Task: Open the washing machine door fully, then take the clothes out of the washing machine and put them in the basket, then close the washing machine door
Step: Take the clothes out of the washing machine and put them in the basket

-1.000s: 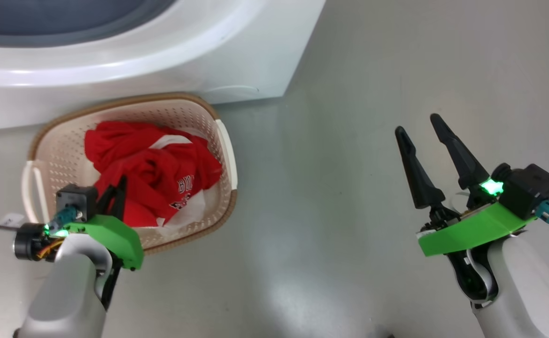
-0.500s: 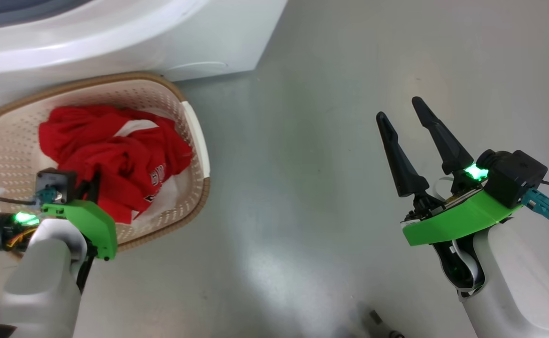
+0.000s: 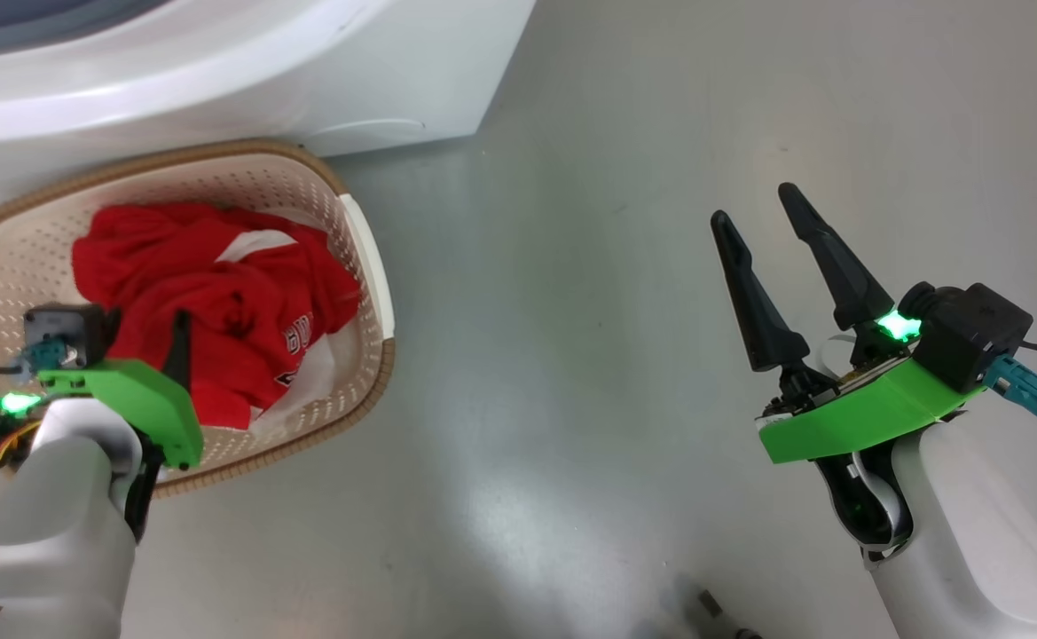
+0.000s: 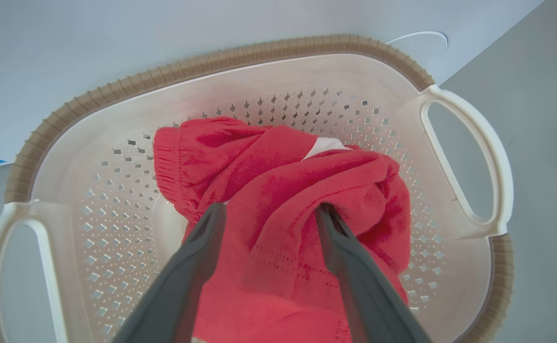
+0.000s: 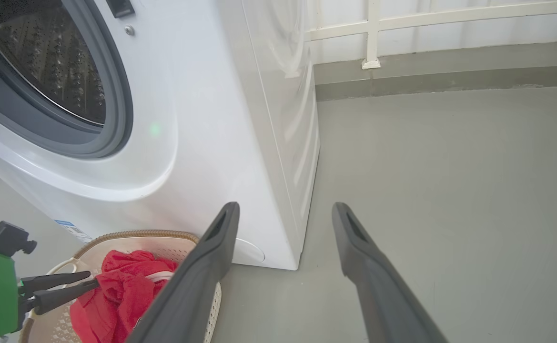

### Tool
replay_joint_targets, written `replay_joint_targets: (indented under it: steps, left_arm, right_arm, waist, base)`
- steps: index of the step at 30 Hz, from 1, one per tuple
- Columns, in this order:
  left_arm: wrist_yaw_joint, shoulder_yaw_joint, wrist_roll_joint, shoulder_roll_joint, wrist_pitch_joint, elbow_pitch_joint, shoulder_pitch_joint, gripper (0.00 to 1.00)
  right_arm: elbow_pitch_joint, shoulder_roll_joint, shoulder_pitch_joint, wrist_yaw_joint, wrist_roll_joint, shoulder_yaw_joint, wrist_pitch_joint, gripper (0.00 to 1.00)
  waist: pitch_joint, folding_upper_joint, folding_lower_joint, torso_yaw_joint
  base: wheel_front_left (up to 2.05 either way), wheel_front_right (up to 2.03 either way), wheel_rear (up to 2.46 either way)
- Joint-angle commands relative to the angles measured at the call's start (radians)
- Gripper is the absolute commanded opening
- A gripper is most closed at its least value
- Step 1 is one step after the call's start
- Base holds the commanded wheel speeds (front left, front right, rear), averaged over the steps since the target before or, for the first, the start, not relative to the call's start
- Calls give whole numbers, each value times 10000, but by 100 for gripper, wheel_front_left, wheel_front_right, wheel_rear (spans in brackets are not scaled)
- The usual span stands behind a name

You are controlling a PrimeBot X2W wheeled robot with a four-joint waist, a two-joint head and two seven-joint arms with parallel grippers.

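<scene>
Clothes (image 3: 216, 293) fold over their lettering; basket (image 3: 372, 266) cut off left

— How many clothes are lying there?
— One red garment (image 4: 278, 157) is lying at the fingertips of the left gripper (image 4: 268, 212).
— And baskets?
— One basket (image 4: 211, 59) is sitting just beyond that gripper, showing two handles (image 4: 492, 157).
— Machines?
— One washing machine (image 5: 202, 119) is standing ahead and to the left of the right gripper (image 5: 283, 209).
— Grippers?
— Two are showing, each carrying two dark fingers (image 5: 211, 267).
</scene>
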Motion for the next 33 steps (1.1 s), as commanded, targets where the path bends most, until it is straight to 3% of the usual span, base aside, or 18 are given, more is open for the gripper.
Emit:
replay_joint_targets:
  steps: [1, 8, 15, 33]
  left_arm:
    - [-28, 153, -207, 397, -122, -320, 202, 100]
    - [-28, 380, -602, 524, -122, -1453, 665, 100]
    - [-26, 1296, -516, 560, -122, -2575, 1252, 100]
    - [-27, 4015, 1365, -290, -122, -6317, 3620, 100]
  right_arm:
    - [-149, -33, 131, 16, -84, 120, -48, 100]
    - [10, -203, 288, 16, -19, 34, -48, 100]
    - [111, -405, 478, 16, 65, 5, -48, 100]
    - [320, -1062, 1584, 16, 395, -215, -48, 100]
  waist:
    - [-242, 0, 0, 148]
    - [-830, 0, 0, 488]
    - [-1452, 0, 0, 793]
    - [-3485, 0, 0, 1438]
  base:
    - [0, 0, 0]
    - [0, 0, 0]
    - [0, 0, 0]
    - [0, 0, 0]
